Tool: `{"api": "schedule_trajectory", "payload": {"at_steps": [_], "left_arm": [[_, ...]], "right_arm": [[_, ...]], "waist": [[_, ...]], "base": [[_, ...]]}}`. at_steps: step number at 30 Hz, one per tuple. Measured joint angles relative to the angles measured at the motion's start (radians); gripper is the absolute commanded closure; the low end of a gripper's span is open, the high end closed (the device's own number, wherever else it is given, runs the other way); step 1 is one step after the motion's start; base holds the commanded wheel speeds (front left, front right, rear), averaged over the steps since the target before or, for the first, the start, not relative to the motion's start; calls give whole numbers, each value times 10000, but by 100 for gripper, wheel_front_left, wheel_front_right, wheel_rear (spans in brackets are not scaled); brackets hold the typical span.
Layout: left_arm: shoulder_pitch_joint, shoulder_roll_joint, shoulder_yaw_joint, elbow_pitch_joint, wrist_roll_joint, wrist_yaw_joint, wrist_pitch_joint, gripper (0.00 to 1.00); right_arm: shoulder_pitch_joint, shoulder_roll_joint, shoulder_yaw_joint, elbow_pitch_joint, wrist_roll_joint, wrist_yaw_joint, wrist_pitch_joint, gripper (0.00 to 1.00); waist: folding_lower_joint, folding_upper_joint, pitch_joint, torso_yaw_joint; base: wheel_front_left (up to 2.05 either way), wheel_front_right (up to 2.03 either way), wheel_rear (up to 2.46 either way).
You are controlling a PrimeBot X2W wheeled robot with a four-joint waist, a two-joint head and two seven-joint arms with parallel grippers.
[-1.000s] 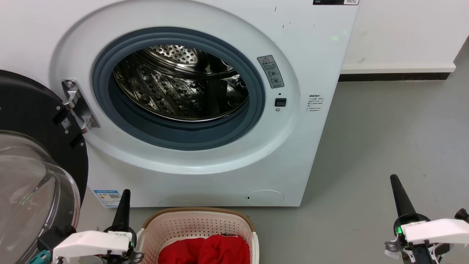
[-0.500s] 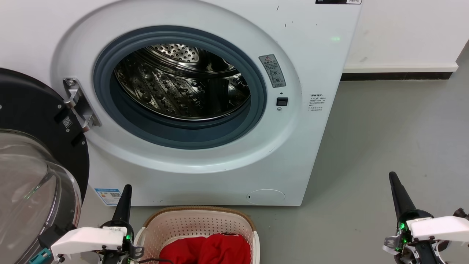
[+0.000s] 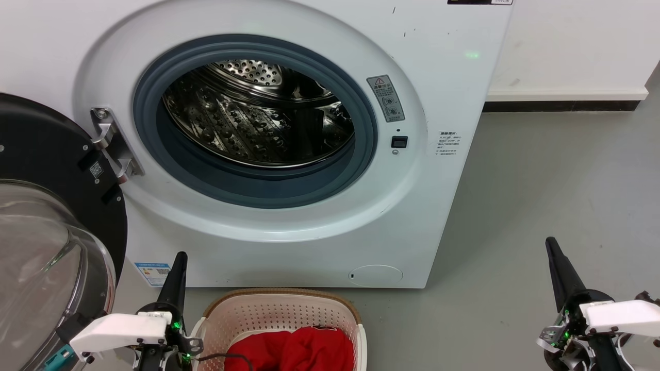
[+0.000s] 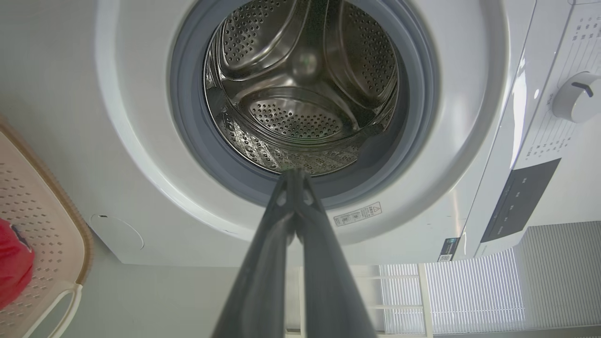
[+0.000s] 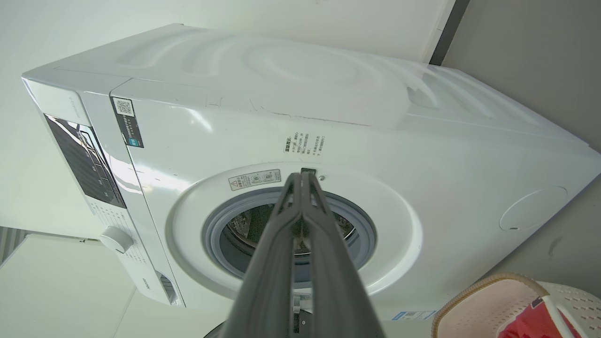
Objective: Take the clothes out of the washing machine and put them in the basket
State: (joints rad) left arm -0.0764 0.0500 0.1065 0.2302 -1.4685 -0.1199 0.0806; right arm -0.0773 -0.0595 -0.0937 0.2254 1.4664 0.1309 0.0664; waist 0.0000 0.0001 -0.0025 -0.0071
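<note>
Left gripper (image 3: 179,262): clenched on nothing, its fingers pressed together and pointing up just beside the basket's left side. In its wrist view it is aimed at the machine's opening.
Right gripper (image 3: 551,247): also pressed shut and empty, well apart to the right over bare floor (image 3: 557,170).
Change: over the last second the whole head view slides a little, machine and basket together, so the camera has moved. Both grippers sit slightly higher in view. Neither has parted its fingers or picked anything up.
Clothes (image 3: 294,351): a red heap lying in the basket, as a second ago.
Basket (image 3: 278,292): on the floor just in front of the washing machine (image 3: 454,77).
Drum (image 3: 247,129): bare perforated steel with no red showing, and the left wrist view reaches its bottom.
Door (image 3: 46,154): swung open to the left.
Meaning: the load looks fully moved, so the task is probably finished, with both arms idle.
</note>
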Motion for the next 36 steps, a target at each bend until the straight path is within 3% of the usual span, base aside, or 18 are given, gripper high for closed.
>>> {"api": "schedule_trajectory", "payload": {"at_steps": [20, 36], "left_arm": [[-296, 2, 59, 163, -1409, -92, 332, 100], [-304, 2, 63, 171, -1432, -92, 339, 100]], "right_arm": [[-248, 2, -67, 188, 1546, 0, 372, 100], [-253, 8, -98, 194, 1547, 0, 401, 100]], "waist": [[0, -1, 56, 71], [0, 0, 56, 71]], "base": [[0, 0, 0], [0, 0, 0]]}}
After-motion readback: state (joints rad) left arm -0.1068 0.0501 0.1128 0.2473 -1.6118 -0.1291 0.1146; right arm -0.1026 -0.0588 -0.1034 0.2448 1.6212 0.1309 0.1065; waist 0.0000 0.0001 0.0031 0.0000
